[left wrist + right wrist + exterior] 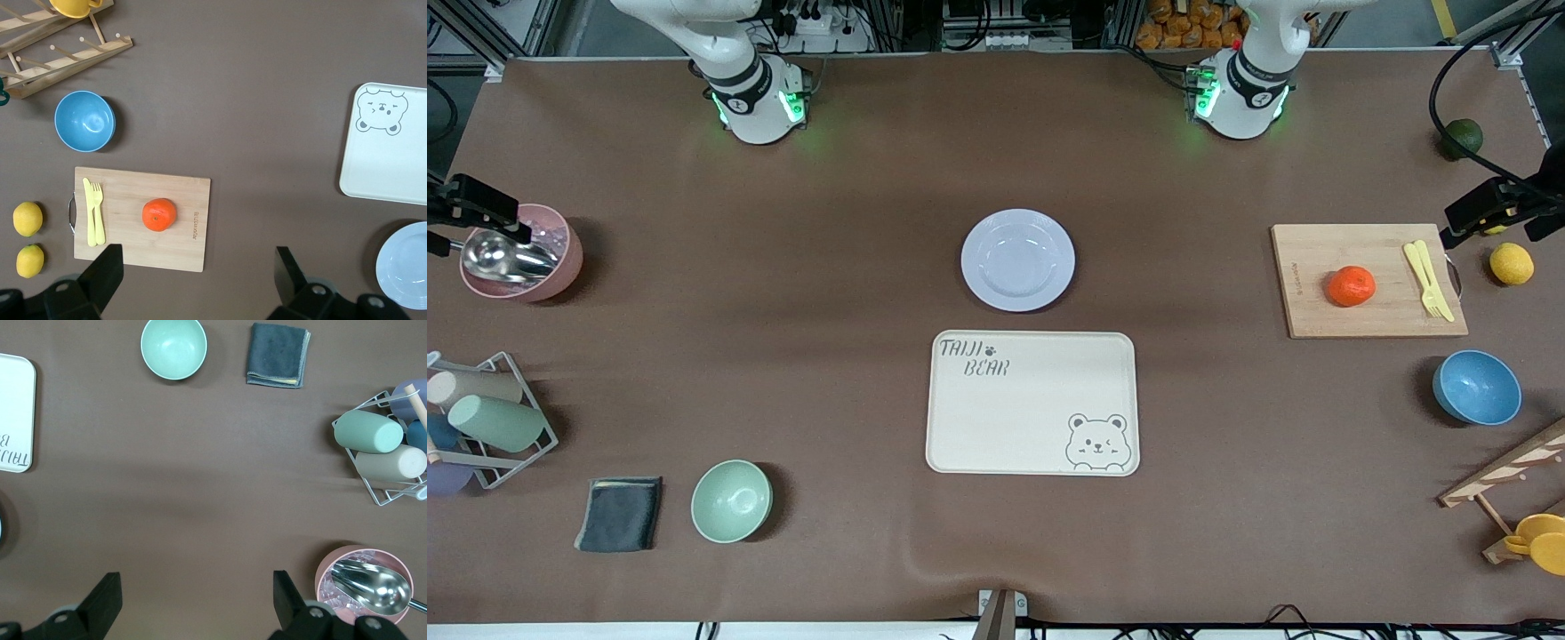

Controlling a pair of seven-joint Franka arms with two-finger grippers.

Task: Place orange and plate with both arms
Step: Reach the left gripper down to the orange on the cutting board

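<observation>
The pale lavender plate [1018, 260] lies mid-table, just farther from the front camera than the cream bear tray [1032, 402]. The orange [1351, 286] sits on a wooden cutting board [1316, 311] toward the left arm's end; it also shows in the left wrist view [159, 215]. My left gripper [1489, 209] [197, 257] is open and empty, high over the table beside the board's edge. My right gripper [476, 203] [197, 580] is open and empty, high over the table beside the pink bowl [363, 583]. The plate's edge shows in the left wrist view [403, 267].
A yellow fork and knife [1429, 278] lie on the board. Lemons [27, 219], a blue bowl [1476, 387], a wooden rack [1507, 480] and a dark green fruit [1463, 138] are at the left arm's end. A mint bowl [731, 500], grey cloth [618, 513] and cup rack [480, 418] are at the right arm's end.
</observation>
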